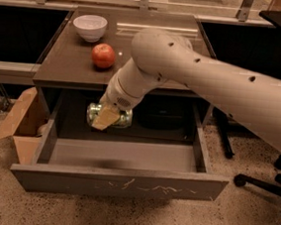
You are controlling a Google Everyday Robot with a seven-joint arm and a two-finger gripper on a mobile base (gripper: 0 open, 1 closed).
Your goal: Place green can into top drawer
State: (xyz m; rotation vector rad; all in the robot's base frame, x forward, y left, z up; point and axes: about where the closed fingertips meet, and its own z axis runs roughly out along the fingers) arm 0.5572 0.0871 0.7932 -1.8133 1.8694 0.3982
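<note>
My gripper [106, 117] is shut on the green can [121, 118], which lies on its side between the tan fingers [105, 118]. I hold the can just in front of the table's front edge, above the back left part of the open top drawer [119, 183]. The drawer is wide, shallow and grey, pulled fully out, with pale scratches on its front panel. My big white arm reaches in from the right and hides part of the tabletop.
A red apple [103, 55] and a white bowl [90, 27] sit on the dark table [65, 67] at the back left. A cardboard box [17, 122] stands on the floor at the left. Office chair legs [271, 197] are at the right.
</note>
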